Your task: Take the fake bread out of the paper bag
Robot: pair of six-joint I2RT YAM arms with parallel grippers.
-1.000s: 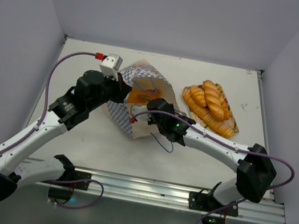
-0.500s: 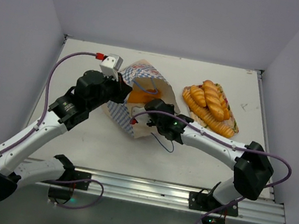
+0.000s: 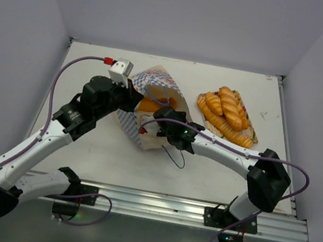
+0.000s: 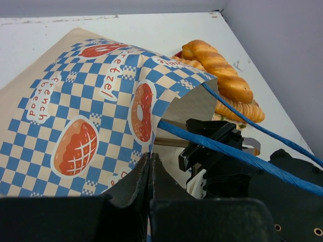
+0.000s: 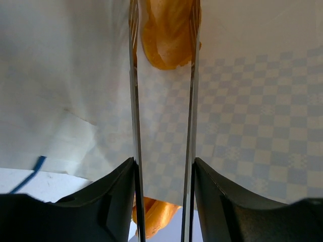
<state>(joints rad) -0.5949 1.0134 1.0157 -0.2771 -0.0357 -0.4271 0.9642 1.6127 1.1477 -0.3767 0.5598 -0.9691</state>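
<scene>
Inspecting my left gripper (image 4: 150,157) first: it is closed, its jaws pinched tight on the rim of the paper bag (image 4: 91,101). Seen from above, that grip sits at the 9 o'clock edge of the bag's mouth and holds the mouth up and open.

My right gripper (image 5: 162,20) is inside the bag, having entered from about 4 o'clock. Its jaws stand parted with a plain gap between them, and both fingers (image 5: 133,101) run along the pale inner lining. A glossy orange piece of fake bread (image 5: 169,43) lies at the fingertips, at 12 o'clock in the right wrist view. I cannot tell whether the fingers touch it.

A blue cord handle (image 4: 227,154) crosses in front of my right gripper in the left wrist view.

The bag lies on its side on the white table (image 3: 116,163), checkered face up, mouth toward 4 o'clock in the top view.

At 3 o'clock from the bag, near it but apart, lies a floral tray (image 3: 253,137). Several long ridged loaves (image 3: 229,111) are piled on it.
</scene>
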